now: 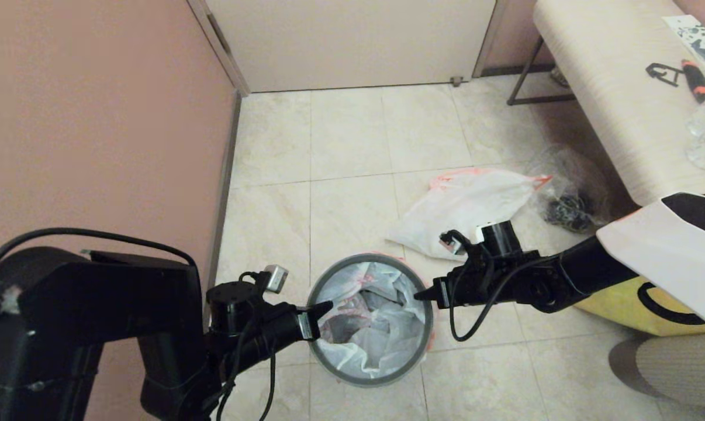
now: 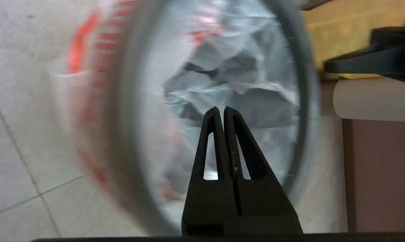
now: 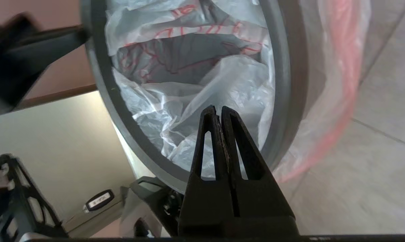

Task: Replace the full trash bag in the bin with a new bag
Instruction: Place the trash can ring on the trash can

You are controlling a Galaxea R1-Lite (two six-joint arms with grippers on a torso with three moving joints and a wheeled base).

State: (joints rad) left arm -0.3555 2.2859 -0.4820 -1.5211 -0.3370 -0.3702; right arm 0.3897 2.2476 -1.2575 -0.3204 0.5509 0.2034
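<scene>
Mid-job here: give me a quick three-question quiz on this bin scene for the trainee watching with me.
1. True or false: both grippers are shut.
2. Where does the full trash bag lie? A) in the bin B) on the floor beyond the bin C) on the bench
3. What lines the bin at this moment?

Key
1. True: the left gripper and the right gripper are both shut, at opposite sides of the bin's rim.
2. B.
3. The new bag, red-printed, its rim folded over the bin's edge and its middle crumpled inside.
</scene>
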